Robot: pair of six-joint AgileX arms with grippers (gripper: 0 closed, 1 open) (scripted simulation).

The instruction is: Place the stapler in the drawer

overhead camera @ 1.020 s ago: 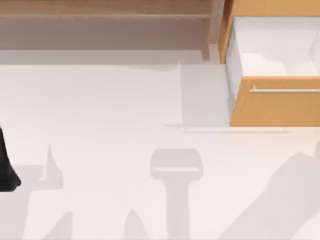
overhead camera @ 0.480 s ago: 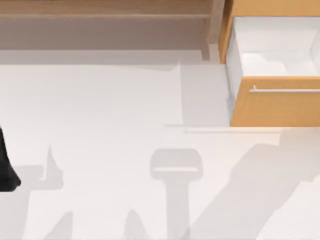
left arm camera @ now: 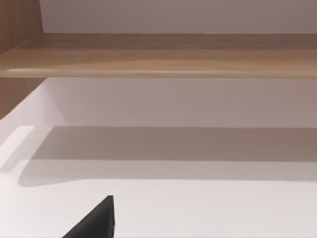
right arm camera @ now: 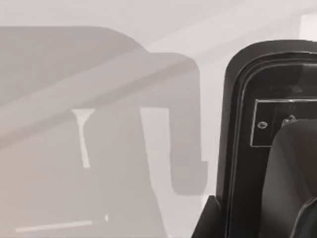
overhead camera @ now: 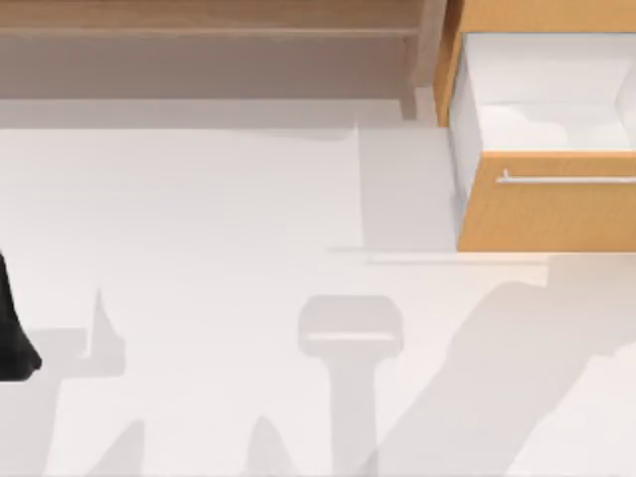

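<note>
The drawer (overhead camera: pixel 545 149) stands open at the table's (overhead camera: pixel 219 219) far right; finger states cannot be told.

We see a white table (overhead camera: pixel 219 219) crossed by soft grey shadows. Along its far edge runs a pale brown wooden shelf (overhead camera: pixel 209 18), with its underside in shade. From the left wrist view, the shelf board (left arm camera: pixel 163 54) spans the white wall.

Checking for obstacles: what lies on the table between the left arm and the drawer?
Only shadows: the top view shows bare table between left arm and drawer.
</note>
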